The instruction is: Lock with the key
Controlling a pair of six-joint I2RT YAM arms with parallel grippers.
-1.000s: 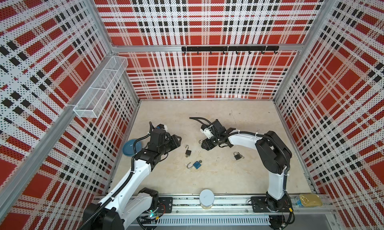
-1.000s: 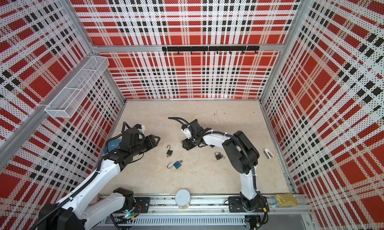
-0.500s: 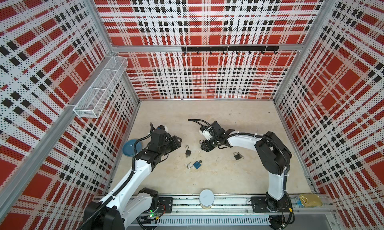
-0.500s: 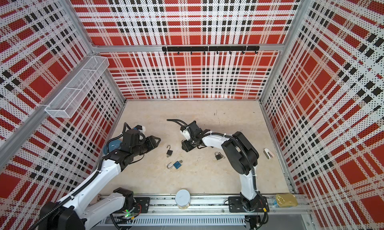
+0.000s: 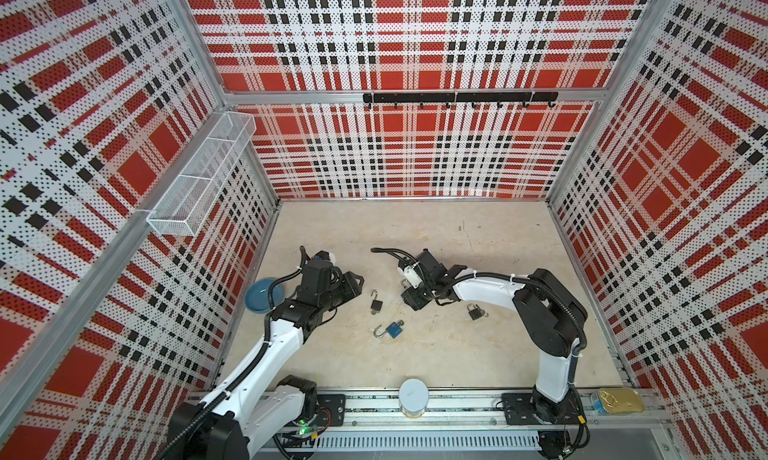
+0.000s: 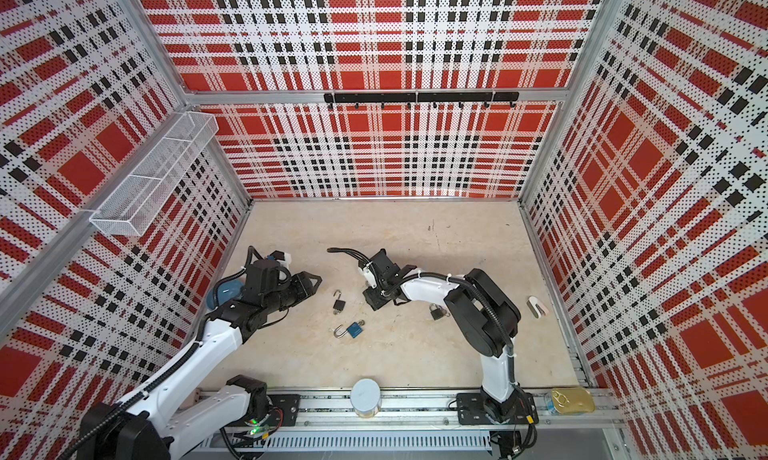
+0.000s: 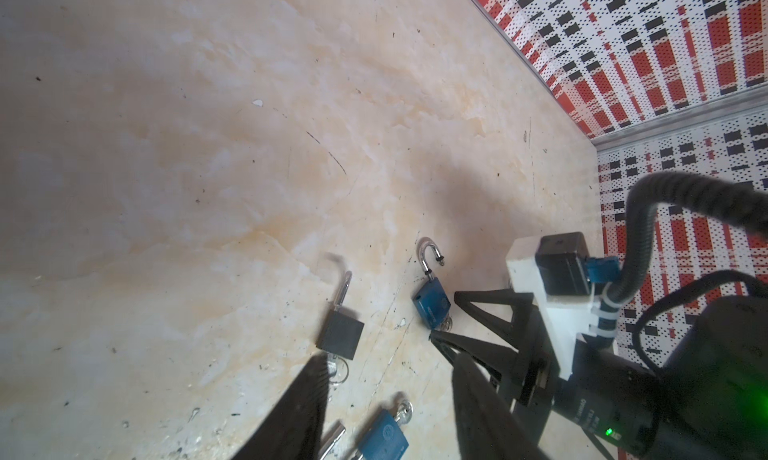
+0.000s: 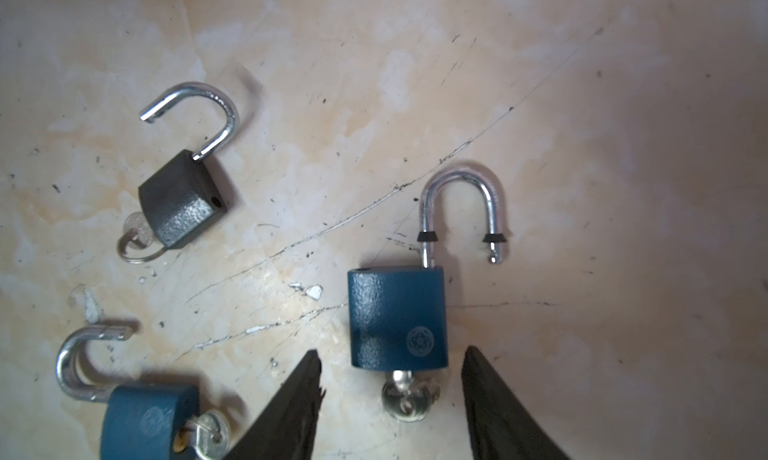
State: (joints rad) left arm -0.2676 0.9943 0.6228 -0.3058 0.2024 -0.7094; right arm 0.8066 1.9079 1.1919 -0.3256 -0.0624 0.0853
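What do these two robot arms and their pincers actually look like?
The left arm and right arm have white shells, black joints and black ribbed cables running alongside. The left gripper and right gripper end in black triangular fingers tapering to points.

Blue padlock [image 8: 397,318]: pebbled matt paint; shackle [image 8: 461,174] bright polished metal.
Black padlock [image 8: 178,200], near blue padlock: hammered dark matt finish.
Key [image 8: 405,399]: shiny silver metal.
Desk [image 8: 582,104]: mottled beige, scratched, matt.

Far table [image 5: 415,229] bare, middle crowded by open black padlock [image 5: 376,305], blue padlock [image 5: 394,329], second blue padlock [image 8: 397,312] at right gripper [image 8: 391,352] tips, another black padlock [image 5: 473,311] further right, bowl [image 5: 259,293] at left edge.
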